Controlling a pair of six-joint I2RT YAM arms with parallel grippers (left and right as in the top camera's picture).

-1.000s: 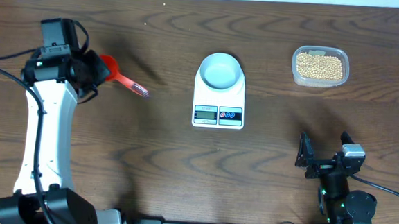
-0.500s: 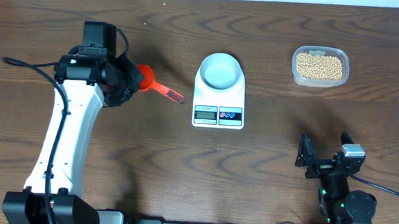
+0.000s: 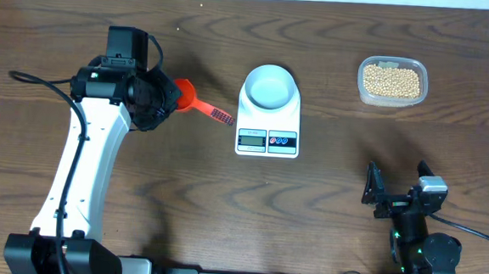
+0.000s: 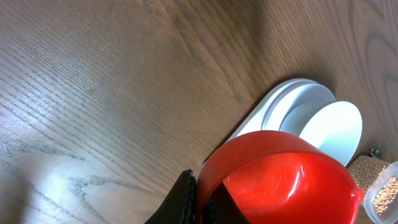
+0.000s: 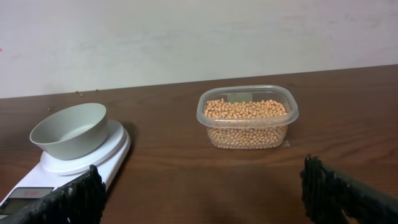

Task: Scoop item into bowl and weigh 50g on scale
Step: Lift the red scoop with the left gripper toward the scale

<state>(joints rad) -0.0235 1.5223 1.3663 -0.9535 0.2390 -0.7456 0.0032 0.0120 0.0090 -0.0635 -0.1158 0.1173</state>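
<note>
Red scoop (image 3: 197,104), pale blue-gry bowl (image 3: 271,85), wht scale (image 3: 268,121), tan beans (image 3: 392,81).

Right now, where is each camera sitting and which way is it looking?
Overhead: above the table, looking straight down; shows both arms, left gripper holding the red scoop, right gripper open.
Left wrist: behind the scoop, looking over it toward the bowl on the scale; both black fingers show.
Right wrist: low, looking level across the table at the tub of beans; both fingers show.
Shared: all three see bowl, scale and beans.
</note>
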